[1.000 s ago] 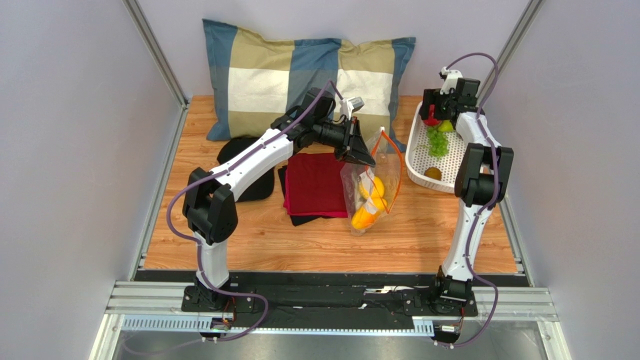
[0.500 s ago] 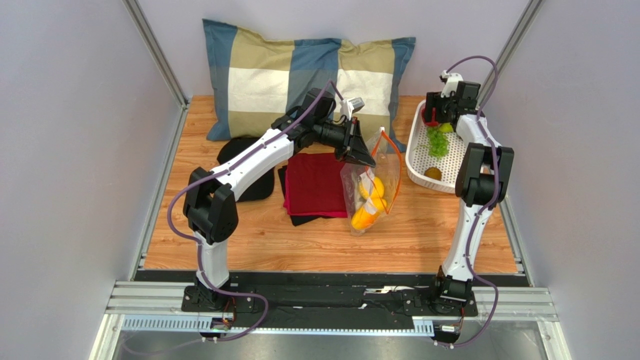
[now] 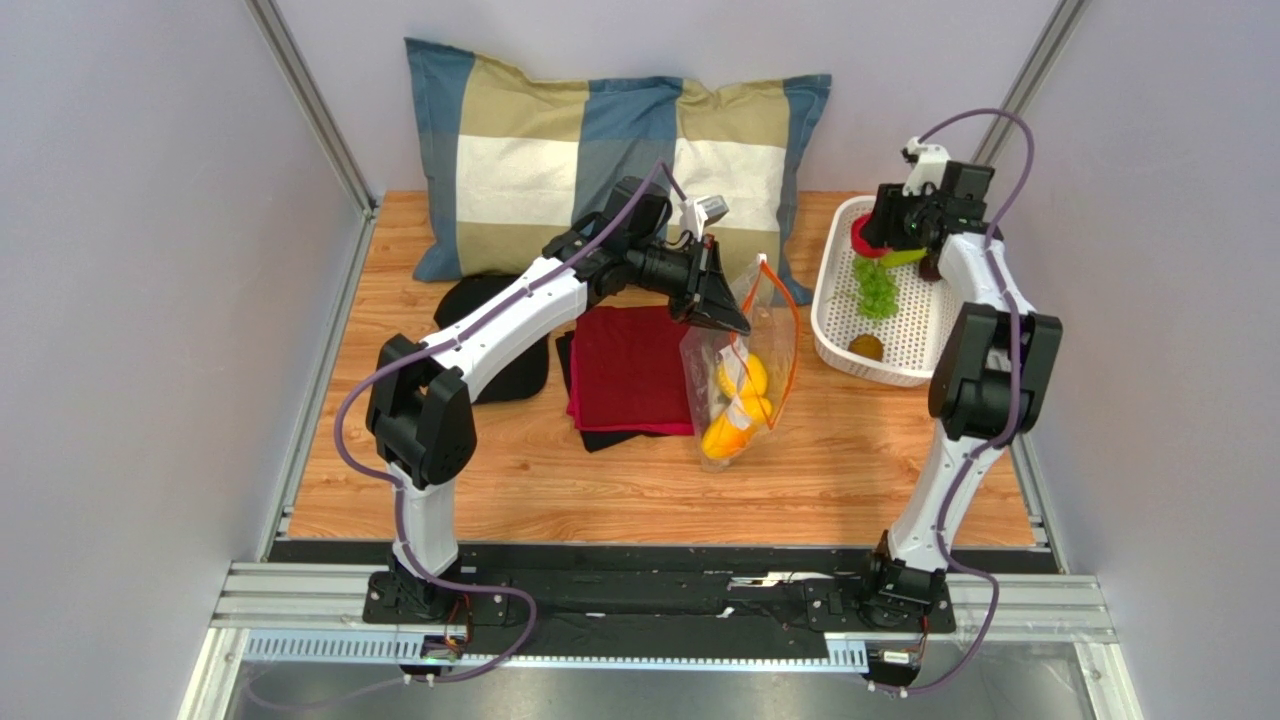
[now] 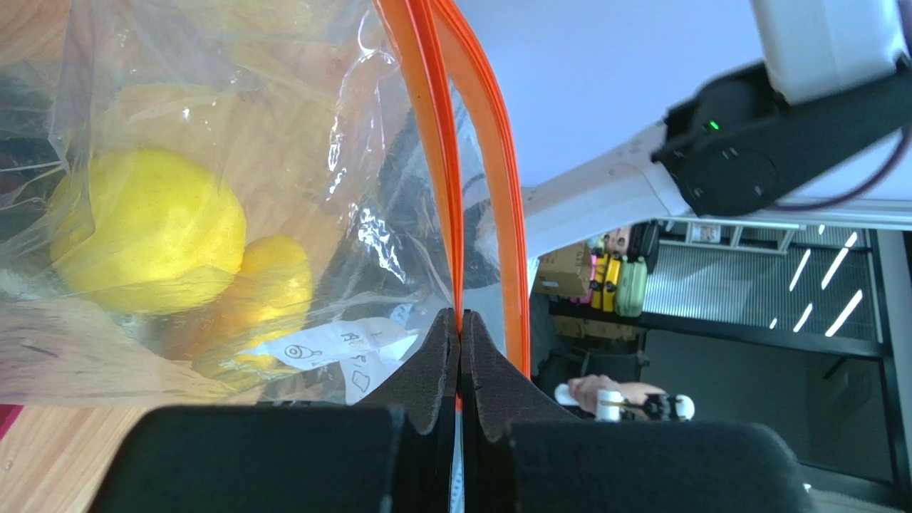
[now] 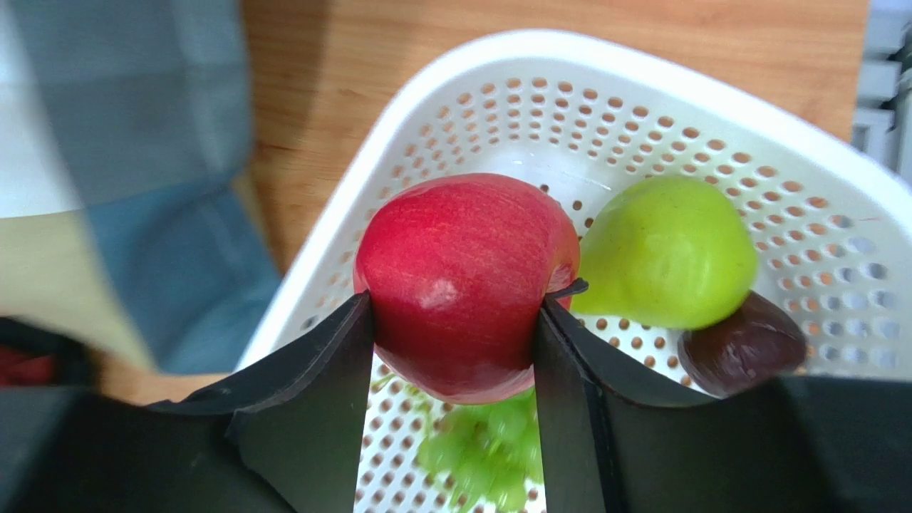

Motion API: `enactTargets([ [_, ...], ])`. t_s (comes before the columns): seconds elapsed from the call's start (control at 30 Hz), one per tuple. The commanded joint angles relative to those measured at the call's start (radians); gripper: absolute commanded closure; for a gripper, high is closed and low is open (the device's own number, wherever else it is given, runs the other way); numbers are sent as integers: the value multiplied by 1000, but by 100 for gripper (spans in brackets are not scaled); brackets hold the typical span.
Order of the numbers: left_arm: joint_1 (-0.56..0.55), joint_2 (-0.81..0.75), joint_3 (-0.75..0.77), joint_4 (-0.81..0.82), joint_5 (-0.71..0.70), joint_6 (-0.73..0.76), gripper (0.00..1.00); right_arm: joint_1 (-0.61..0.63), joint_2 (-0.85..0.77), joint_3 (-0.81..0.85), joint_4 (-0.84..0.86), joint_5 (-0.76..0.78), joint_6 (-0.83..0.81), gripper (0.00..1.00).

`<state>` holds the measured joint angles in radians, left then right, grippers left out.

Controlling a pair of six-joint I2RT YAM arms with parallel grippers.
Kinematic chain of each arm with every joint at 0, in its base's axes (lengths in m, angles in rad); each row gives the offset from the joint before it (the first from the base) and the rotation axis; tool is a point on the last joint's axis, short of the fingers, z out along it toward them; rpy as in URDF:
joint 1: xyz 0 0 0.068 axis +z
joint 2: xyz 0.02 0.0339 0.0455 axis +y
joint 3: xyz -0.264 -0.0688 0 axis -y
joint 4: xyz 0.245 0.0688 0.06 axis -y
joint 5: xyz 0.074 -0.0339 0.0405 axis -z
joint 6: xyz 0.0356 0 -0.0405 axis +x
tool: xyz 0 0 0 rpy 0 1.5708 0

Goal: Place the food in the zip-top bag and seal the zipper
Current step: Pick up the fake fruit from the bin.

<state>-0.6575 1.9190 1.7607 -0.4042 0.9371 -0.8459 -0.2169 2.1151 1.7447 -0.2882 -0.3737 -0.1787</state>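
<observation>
Right wrist view: right pincer (image 5: 453, 312) pinches the red apple (image 5: 460, 257) (left pincer (image 4: 460, 326) clamps the zipper (image 4: 437, 160)).

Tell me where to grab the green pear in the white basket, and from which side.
Grip the green pear across its wide rounded belly, probably straight down from above. It lies in the white basket near its wall, the red apple on one side and a dark piece at the other, leaving little room sideways.

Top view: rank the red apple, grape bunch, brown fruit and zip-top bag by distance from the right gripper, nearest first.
1. Red apple, held in the right gripper.
2. Grape bunch, basket middle.
3. Brown fruit, basket's near end.
4. Zip-top bag, left of the basket.
</observation>
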Motion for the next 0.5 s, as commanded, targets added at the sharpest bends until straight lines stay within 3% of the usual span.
enactTargets([
  [0.0,6,-52,14,-41,-21,51,100,-19,-272,-36,-49,-145,59,85],
  [0.07,7,-51,19,-80,-24,65,100,-27,-345,-77,-80,-214,88,92],
  [0.3,7,-41,5,-91,-9,62,100,-9,-702,-246,-115,-554,313,96],
  [0.47,7,-35,34,-96,-7,65,100,71,-941,-401,-32,-616,491,98],
])
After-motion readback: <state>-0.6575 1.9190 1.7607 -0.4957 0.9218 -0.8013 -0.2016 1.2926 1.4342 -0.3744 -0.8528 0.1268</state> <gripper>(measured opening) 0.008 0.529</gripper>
